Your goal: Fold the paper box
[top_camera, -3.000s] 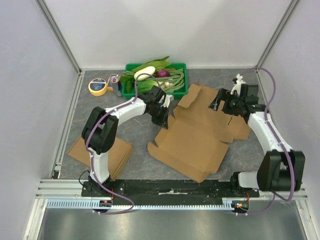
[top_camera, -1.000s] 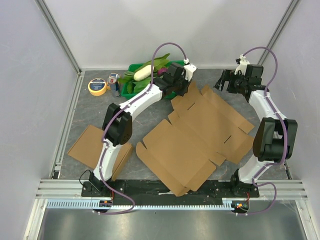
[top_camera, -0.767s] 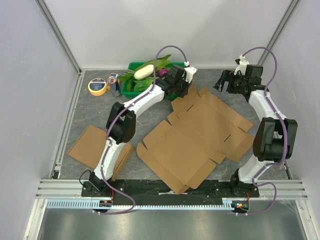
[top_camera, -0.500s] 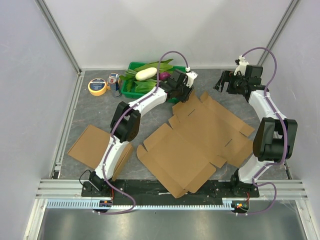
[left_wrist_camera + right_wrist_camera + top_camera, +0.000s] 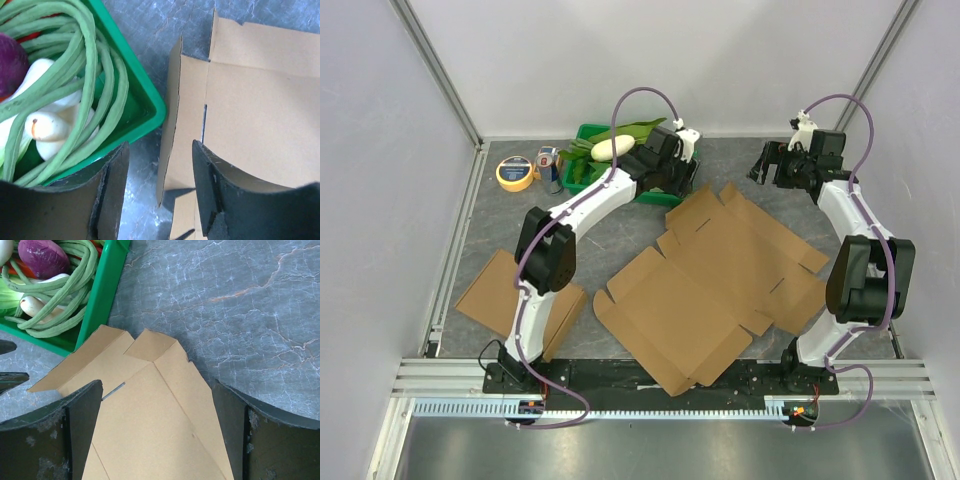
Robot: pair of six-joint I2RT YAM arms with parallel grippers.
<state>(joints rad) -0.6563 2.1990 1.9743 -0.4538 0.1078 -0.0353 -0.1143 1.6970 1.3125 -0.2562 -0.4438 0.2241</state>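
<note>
Brown cardboard, the paper box (image 5: 720, 275) lies unfolded and mostly flat on the grey counter (image 5: 610, 235), in the middle and reaching toward the right. The left gripper (image 5: 672, 172) hangs over the box's far left corner, just beside the green tray (image 5: 150, 102) of vegetables. In the left wrist view its jaws stand apart and grasp nothing. A raised side flap (image 5: 170, 125) of the box runs up between them, and whether it touches either finger cannot be told. The right gripper (image 5: 767, 166) hovers at the far right, over the box's far corner. In its wrist view the jaws are wide apart and clamp nothing, with the creased corner flap (image 5: 150, 347) below and between them.
</note>
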